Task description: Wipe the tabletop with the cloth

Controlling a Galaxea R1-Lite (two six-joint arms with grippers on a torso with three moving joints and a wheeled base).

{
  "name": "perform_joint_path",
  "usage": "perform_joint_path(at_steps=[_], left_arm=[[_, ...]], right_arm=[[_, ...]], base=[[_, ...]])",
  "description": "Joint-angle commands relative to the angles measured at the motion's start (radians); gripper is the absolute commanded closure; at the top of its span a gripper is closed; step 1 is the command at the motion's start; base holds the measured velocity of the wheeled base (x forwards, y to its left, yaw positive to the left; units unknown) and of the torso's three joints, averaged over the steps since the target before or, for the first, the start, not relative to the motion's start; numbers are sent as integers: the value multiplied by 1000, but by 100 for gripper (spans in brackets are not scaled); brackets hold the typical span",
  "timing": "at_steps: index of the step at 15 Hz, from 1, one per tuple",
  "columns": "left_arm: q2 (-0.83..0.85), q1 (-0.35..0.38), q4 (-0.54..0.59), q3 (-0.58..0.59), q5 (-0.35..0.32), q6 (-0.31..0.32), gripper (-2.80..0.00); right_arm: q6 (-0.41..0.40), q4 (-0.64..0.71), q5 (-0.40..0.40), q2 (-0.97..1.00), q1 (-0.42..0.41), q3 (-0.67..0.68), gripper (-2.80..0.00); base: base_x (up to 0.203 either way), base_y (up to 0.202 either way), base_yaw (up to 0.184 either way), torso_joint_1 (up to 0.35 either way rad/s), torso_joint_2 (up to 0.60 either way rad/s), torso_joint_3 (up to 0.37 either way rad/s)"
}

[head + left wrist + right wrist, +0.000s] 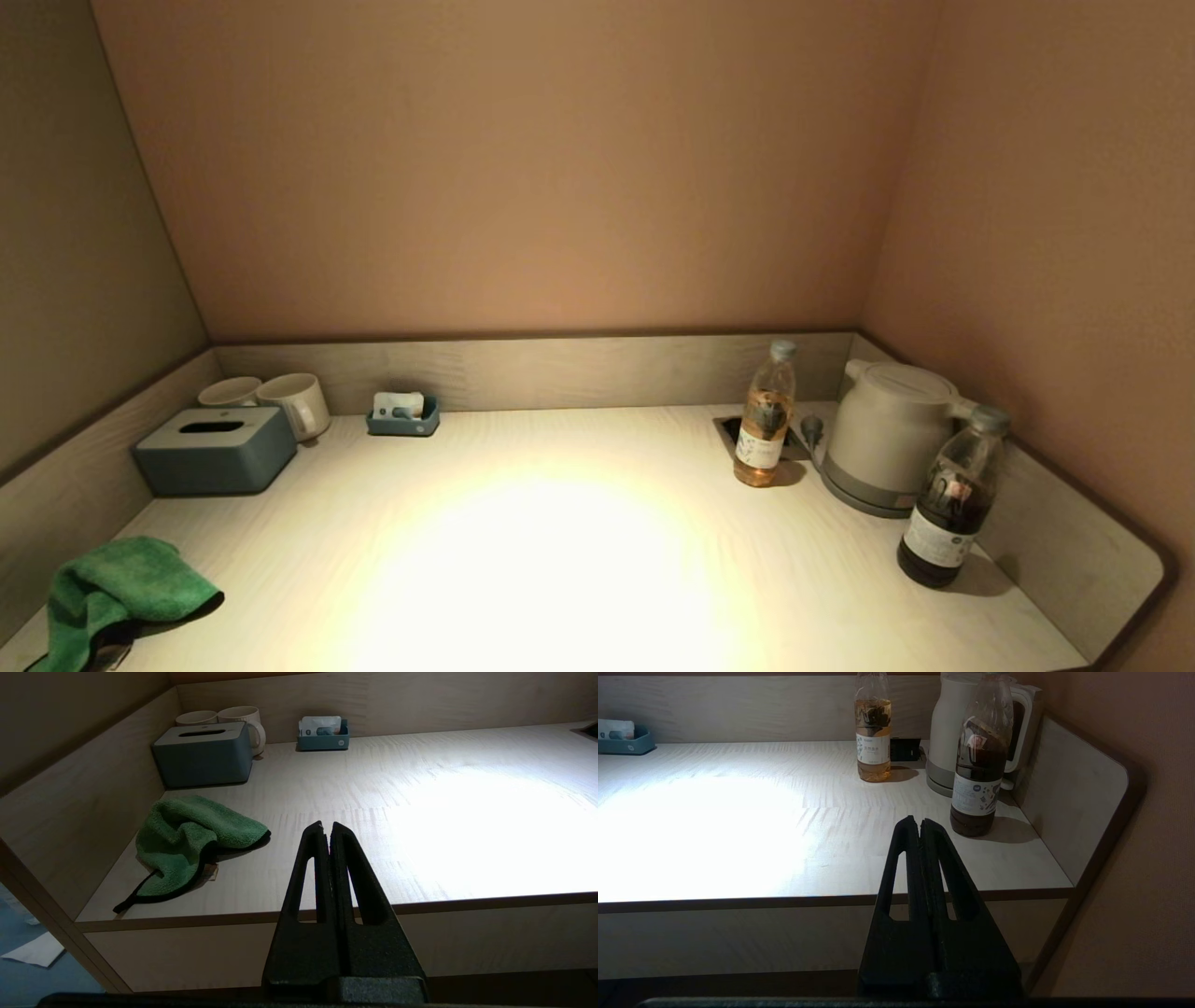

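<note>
head view – surface [560, 560]: pale wood, bright light patch mid; no hand in shot
head view – cloth [112, 588]: green, crumpled, near-left corner by side wall
head view – other: tissue box [215, 450], two mugs [280, 397] far left; kettle [887, 434], two bottles [766, 415] far right
left wrist view – left hand [327, 828]: fingers pressed together, holding nothing, held off the front edge above surface level
left wrist view – cloth [187, 840]: ahead of left hand, off to its side, apart from it, lying on surface
right wrist view – right hand [920, 823]: fingers closed tight, empty, off the front edge; dark bottle [978, 765] ahead, not touching
</note>
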Motion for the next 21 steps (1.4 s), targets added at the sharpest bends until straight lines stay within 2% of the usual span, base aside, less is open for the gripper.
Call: perform_joint_path(at_steps=[1,21], left_arm=[[0,0,0,0,0,0,0],[0,0,0,-1,0,0,0]], right_arm=[[-1,0,0,1,0,0,0],[5,-2,0,1,0,0,0]], base=[[0,0,0,0,0,0],[0,0,0,0,0,0]])
